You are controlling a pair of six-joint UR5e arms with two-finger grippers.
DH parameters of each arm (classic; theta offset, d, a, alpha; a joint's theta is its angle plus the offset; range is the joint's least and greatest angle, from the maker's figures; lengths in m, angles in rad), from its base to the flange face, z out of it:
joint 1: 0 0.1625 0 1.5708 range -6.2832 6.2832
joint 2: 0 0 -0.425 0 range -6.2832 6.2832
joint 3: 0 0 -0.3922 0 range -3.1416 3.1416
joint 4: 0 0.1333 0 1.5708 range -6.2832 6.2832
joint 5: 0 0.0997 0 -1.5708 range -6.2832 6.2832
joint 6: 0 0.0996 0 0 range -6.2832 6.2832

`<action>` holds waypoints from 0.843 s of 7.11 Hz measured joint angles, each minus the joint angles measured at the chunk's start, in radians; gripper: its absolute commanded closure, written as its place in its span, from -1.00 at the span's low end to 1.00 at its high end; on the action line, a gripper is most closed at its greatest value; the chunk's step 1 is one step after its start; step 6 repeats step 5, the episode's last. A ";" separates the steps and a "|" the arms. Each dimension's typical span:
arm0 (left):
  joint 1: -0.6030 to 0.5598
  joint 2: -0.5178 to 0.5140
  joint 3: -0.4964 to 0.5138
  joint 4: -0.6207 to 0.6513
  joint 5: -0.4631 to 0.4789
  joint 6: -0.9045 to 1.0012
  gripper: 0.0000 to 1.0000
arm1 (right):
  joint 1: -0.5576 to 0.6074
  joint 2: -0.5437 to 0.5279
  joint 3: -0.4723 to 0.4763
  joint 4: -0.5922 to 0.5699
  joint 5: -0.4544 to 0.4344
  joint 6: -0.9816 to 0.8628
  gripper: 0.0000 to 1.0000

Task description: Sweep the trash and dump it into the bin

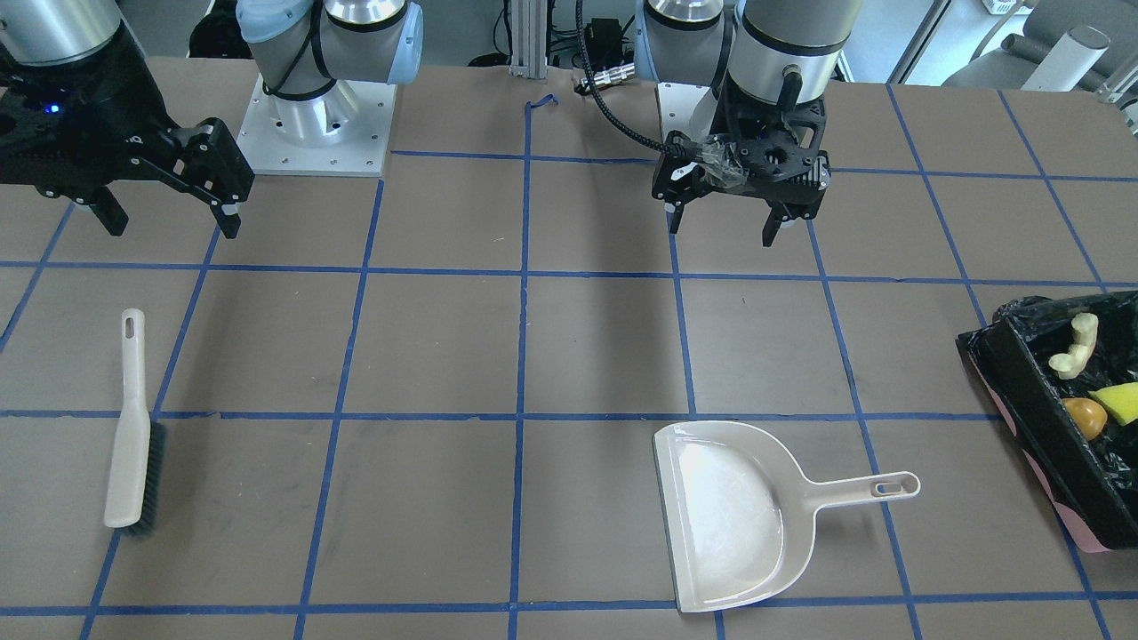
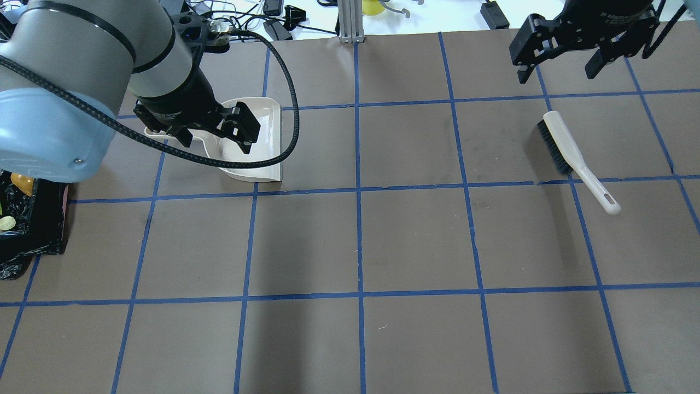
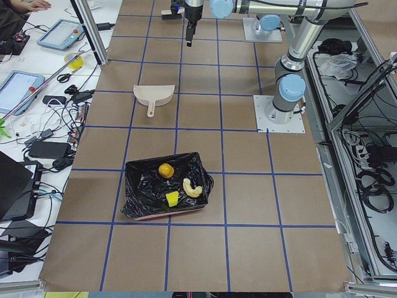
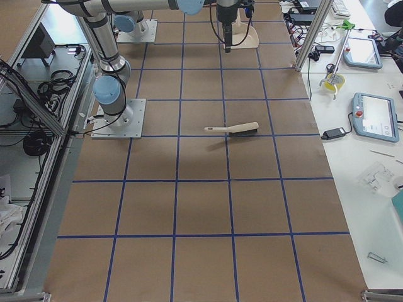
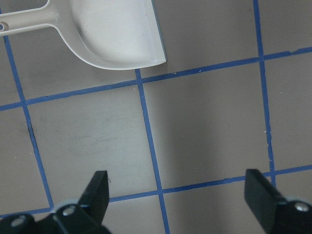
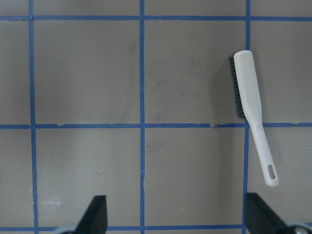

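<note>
We are logging the trash as already binned. The croissant-shaped piece (image 1: 1076, 347), the yellow sponge (image 1: 1118, 402) and the potato-like lump (image 1: 1085, 416) are all lying inside the bin (image 1: 1013, 378). The bin is sitting well apart from the dustpan (image 1: 729, 516), out beyond its handle end.

- The dustpan is lying empty and flat on the table (image 1: 444, 347).
- The brush (image 1: 129, 436) is lying on its side well apart from the dustpan, off its open mouth.
- The left gripper (image 1: 722, 229) is hovering near the dustpan on its robot side, fingers spread and carrying nothing.
- The right gripper (image 1: 172, 224) is hanging well apart from the dustpan, past the brush, also spread and empty.

We are judging the sweeping and dumping done, with only pulling the arms clear left. To do that well, we are advising a straight lift for the left arm before any sideways travel, so that the spread fingers and the trailing cable are not catching the dustpan's handle. The crinkly liner needs the same clearance.

Writing: we are making out small white lettering on both gripper bodies in the overhead view, too small to read. Nothing on the dustpan, brush or bin is showing a label.
</note>
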 measured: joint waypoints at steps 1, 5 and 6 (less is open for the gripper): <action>0.000 0.001 0.000 0.009 0.001 -0.001 -1.00 | 0.000 0.000 0.000 -0.001 0.000 0.000 -1.00; -0.001 0.008 -0.003 -0.001 -0.001 -0.002 -1.00 | 0.000 -0.001 0.000 -0.001 0.001 -0.006 -1.00; -0.001 0.008 -0.003 -0.001 -0.001 -0.002 -1.00 | 0.000 -0.001 0.000 -0.001 0.001 -0.006 -1.00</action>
